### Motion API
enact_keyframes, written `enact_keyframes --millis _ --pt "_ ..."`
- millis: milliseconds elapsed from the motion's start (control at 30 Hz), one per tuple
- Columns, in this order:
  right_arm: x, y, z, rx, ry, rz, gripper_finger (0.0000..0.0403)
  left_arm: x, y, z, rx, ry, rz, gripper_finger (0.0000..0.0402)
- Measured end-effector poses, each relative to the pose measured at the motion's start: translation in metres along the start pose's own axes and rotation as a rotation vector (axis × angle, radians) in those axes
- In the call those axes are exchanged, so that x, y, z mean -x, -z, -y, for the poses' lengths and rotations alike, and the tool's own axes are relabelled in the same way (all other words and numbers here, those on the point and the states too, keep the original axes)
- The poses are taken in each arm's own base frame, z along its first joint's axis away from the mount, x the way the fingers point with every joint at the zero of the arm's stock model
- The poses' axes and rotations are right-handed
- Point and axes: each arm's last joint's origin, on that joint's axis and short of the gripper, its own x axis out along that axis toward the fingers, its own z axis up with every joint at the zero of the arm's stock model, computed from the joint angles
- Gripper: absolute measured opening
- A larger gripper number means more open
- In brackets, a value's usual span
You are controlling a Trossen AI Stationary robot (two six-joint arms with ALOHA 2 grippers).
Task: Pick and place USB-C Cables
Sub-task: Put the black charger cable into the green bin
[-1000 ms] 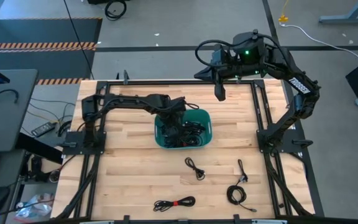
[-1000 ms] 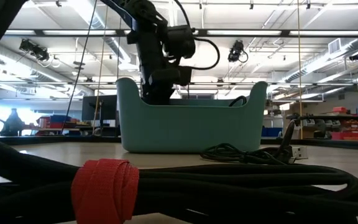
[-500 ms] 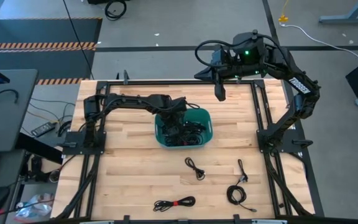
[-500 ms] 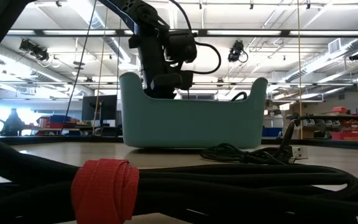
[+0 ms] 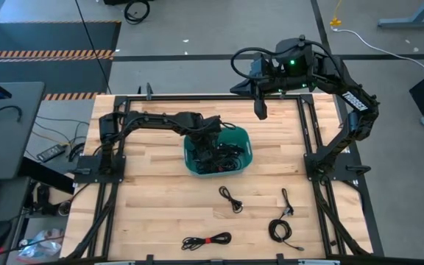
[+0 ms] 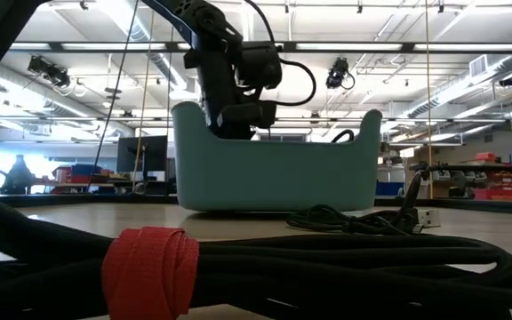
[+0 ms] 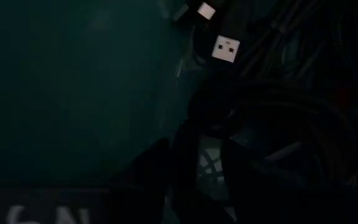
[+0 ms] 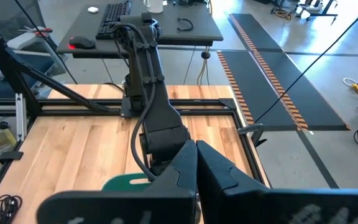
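Note:
A teal bin (image 5: 240, 140) stands mid-table with several thin black USB-C cables (image 5: 227, 156) piled inside. My left gripper (image 5: 210, 147) reaches down into the bin's left half, and the low view shows it (image 6: 238, 116) sunk behind the bin wall (image 6: 274, 169). The left wrist view is dark and shows tangled cables (image 7: 278, 112) and a pale plug (image 7: 225, 48) close ahead. More cables lie on the table: a small coil (image 5: 230, 199), a short one (image 5: 285, 202), a coil (image 5: 278, 230) and a red-tied bundle (image 5: 206, 241). My right gripper (image 5: 260, 112) hangs shut over the far edge.
Black frame rails (image 5: 311, 132) run along the table's left, right and far sides. The loose cables lie between the bin and the near edge. In the low view the red-tied bundle (image 6: 149, 271) fills the foreground, with another cable (image 6: 354, 220) in front of the bin.
My left gripper has sunk a little inside the bin. The bin has shifted slightly toward the table's right, and its left end has come up a little. The right arm has kept still.

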Motion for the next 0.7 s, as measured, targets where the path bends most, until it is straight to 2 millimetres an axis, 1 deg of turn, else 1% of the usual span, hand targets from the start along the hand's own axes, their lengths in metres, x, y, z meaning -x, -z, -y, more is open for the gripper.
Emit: enact_keyframes --millis 133,267,367,467,600,700 --pt "0.000 0.000 0.000 0.000 0.000 0.000 0.0003 0.007 -0.004 0.002 0.031 0.014 0.008 0.0188" --pt "0.000 0.000 0.000 0.000 0.000 -0.003 0.0003 0.028 -0.015 0.004 0.024 0.019 0.071 0.0205" --pt "0.000 0.001 0.000 -0.001 -0.001 -0.009 0.0003 0.046 -0.022 0.008 0.014 0.021 0.106 0.0206" --pt "0.000 0.001 0.000 -0.002 -0.002 -0.015 0.0003 0.065 -0.030 0.015 -0.009 0.026 0.133 0.0203" --pt "0.000 0.002 0.000 -0.003 -0.003 -0.021 0.0004 0.088 -0.035 0.028 -0.062 0.035 0.141 0.0199" --pt "0.000 0.003 0.000 -0.005 -0.004 -0.034 0.0004 0.104 -0.036 0.038 -0.099 0.038 0.127 0.0199"
